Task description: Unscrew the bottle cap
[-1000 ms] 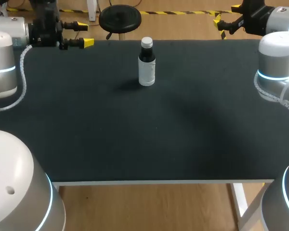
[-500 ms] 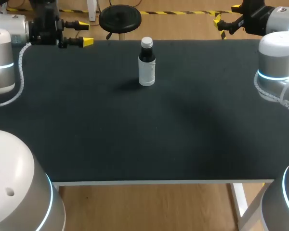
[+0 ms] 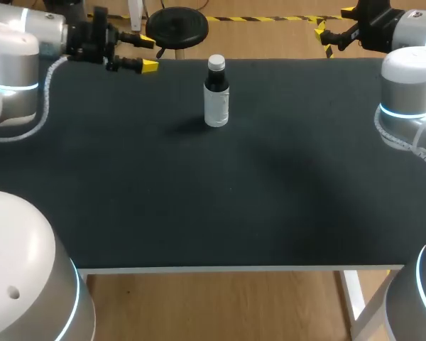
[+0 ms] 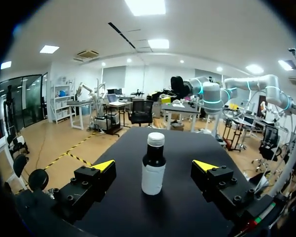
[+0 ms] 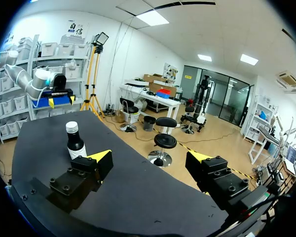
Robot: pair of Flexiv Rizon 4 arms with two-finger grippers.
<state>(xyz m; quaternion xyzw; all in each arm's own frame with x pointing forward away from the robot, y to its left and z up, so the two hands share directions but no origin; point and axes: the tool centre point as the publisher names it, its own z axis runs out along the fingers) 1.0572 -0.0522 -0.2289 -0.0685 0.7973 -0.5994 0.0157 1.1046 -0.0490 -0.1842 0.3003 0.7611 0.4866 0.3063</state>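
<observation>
Your bottle [image 3: 216,103] stands upright on the black table [image 3: 199,199], near the far edge and about midway along it, with its white cap [image 3: 216,62] on. Your left gripper [image 3: 145,54] hovers over the far left corner, jaws wide apart and empty, aimed at the bottle but well apart from it. In its wrist view the bottle is straight ahead, framed between the jaws yet beyond them, untouched. Your right gripper [image 3: 334,28] hangs past the far right corner, also spread open and holding nothing. In its wrist view the bottle stands ahead and off to one side, well apart.
</observation>
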